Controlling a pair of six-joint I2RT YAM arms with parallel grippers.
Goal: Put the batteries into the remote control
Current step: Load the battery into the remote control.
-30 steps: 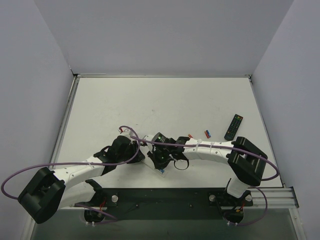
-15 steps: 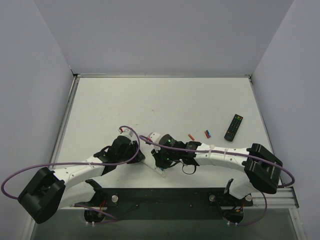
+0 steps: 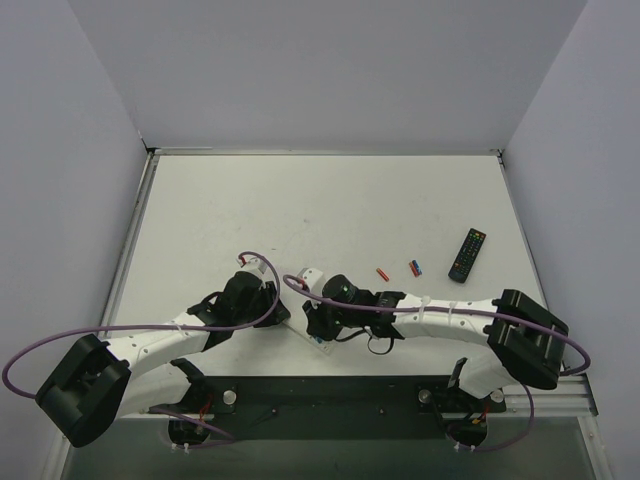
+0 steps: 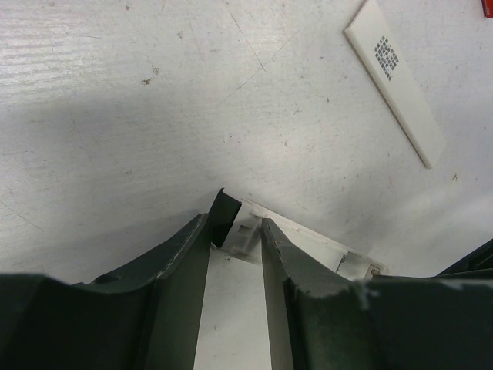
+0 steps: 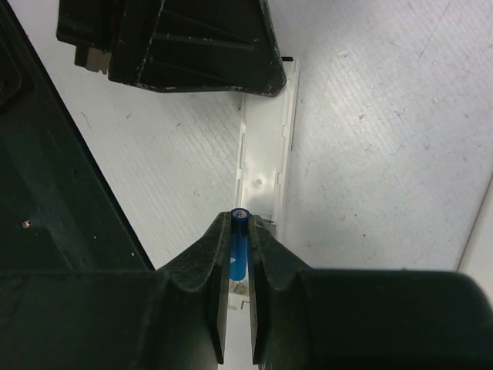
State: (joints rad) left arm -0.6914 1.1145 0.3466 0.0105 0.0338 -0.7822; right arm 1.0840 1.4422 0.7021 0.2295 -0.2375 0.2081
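Observation:
The white remote control [image 5: 266,146] lies on the table with its battery trough open and facing up. My left gripper [image 4: 235,223] is partly open at one end of the remote control [image 4: 308,235], and it shows as a black block [image 5: 177,46] at the far end in the right wrist view. My right gripper [image 5: 240,220] is shut on a blue battery [image 5: 239,247], just above the near end of the trough. In the top view both grippers [image 3: 275,312] [image 3: 322,325] meet over the remote [image 3: 322,345]. Another blue battery [image 3: 412,266] lies to the right.
A loose flat white bar with a dark printed patch [image 4: 394,77] lies beside the left gripper. A red cylinder [image 3: 381,272] lies right of the arms, and another lies against the far blue battery. A black remote [image 3: 466,254] lies further right, near the table's right wall.
The right arm has stretched out flatter, its elbow swinging right and towards the table's near edge, while its gripper stays over the remote. The left arm has not moved.

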